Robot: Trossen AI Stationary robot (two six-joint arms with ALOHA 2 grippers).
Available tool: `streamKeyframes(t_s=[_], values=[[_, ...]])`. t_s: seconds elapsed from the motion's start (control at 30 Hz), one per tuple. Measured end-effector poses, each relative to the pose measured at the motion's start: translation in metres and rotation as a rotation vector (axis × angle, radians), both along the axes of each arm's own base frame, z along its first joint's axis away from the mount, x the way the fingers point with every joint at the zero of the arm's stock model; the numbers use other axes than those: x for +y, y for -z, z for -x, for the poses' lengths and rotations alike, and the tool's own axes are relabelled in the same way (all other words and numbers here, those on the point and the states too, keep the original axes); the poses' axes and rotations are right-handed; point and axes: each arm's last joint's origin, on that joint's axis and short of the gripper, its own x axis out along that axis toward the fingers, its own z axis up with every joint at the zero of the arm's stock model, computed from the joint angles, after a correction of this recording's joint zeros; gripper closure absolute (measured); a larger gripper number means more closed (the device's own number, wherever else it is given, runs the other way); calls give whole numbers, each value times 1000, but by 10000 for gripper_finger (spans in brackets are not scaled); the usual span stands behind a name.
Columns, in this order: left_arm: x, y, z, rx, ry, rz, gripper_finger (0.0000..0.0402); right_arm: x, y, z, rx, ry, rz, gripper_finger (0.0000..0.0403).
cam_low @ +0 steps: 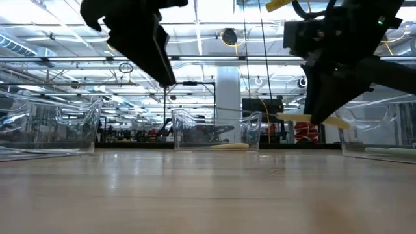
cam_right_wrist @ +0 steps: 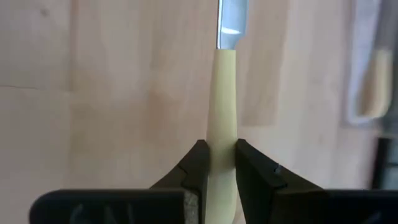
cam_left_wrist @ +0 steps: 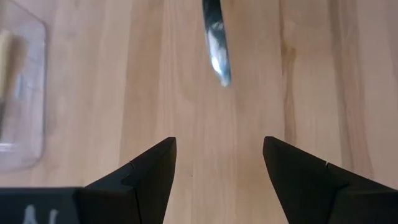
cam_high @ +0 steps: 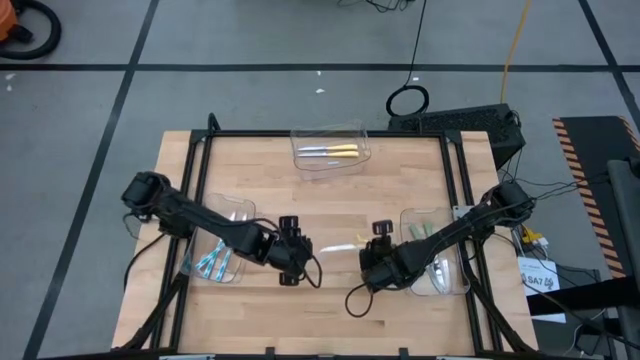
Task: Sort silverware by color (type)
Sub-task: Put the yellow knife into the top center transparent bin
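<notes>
1. I saw a light wooden counter (cam_high: 330,200) inside a black frame.
2. Three clear bins lay on it: one at the far edge (cam_high: 329,147) holding yellow-handled utensils (cam_high: 338,152), one at left (cam_high: 222,245), one at right (cam_high: 440,262).

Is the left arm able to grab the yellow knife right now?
Probably not: the yellow knife is already clamped in the right gripper, lifted off the table. The left gripper hangs open nearby, holding nothing.
</notes>
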Motion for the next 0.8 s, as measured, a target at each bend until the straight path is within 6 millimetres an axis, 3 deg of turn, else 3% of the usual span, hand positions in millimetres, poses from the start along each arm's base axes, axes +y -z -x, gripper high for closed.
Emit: streamKeyframes(t_s=[0.23,0.57,0.8], values=[[-3,-11,8,-31,9,-49,154,-12,-5,-9,-33,-67,194,353],[-1,-17,23,26,-12,-140,154,-28,-40,-34,-41,-88,208,353],[7,-35,44,6,-104,-306,154,-66,-67,-50,53,-113,256,353]])
